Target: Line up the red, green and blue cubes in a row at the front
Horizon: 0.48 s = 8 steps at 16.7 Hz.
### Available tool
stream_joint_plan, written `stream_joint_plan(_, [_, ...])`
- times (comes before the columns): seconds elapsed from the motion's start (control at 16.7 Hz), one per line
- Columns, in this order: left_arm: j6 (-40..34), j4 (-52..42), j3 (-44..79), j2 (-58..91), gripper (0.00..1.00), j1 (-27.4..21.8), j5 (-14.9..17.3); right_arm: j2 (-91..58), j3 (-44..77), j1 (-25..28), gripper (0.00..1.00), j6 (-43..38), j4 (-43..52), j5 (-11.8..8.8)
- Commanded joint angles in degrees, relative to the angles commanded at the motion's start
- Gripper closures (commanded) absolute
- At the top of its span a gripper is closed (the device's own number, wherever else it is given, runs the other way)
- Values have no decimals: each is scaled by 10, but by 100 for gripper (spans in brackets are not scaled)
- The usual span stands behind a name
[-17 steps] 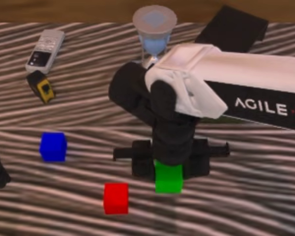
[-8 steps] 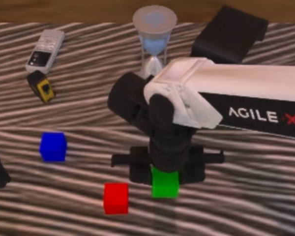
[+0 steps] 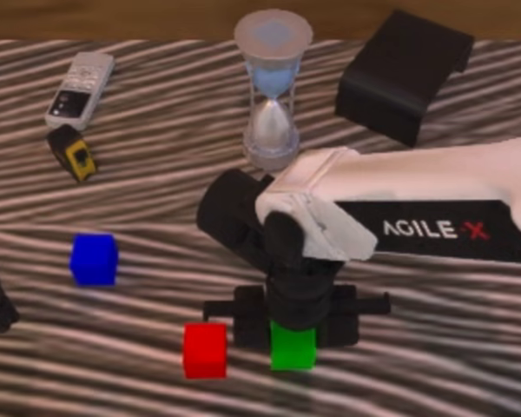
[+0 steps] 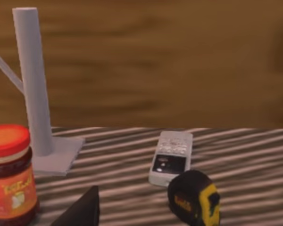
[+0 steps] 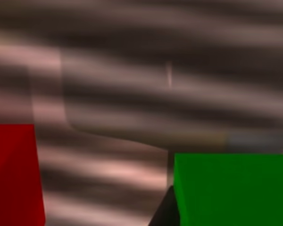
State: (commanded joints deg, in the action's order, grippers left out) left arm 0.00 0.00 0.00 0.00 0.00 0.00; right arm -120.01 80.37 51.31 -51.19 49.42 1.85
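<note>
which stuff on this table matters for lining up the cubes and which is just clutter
Job: red cube, green cube under the right gripper, blue cube.
Clutter: hourglass, remote, tape measure, black box, red-lidded jar.

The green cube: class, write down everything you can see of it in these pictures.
The small, plain, bright green cube is solid-coloured with flat, unmarked faces. It sits square near the table's front edge, directly under the right gripper, whose black body hides its back part. The matching red cube lies to its left with a gap between. The right wrist view shows its flat green face close up.
</note>
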Motion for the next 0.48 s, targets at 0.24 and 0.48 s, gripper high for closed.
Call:
stream_joint_plan(0.24, [0, 0, 0, 0, 0, 0, 0, 0, 0, 0, 85, 0, 0, 0])
stream_joint_plan(0.48, [0, 0, 0, 0, 0, 0, 0, 0, 0, 0, 55, 0, 0, 0])
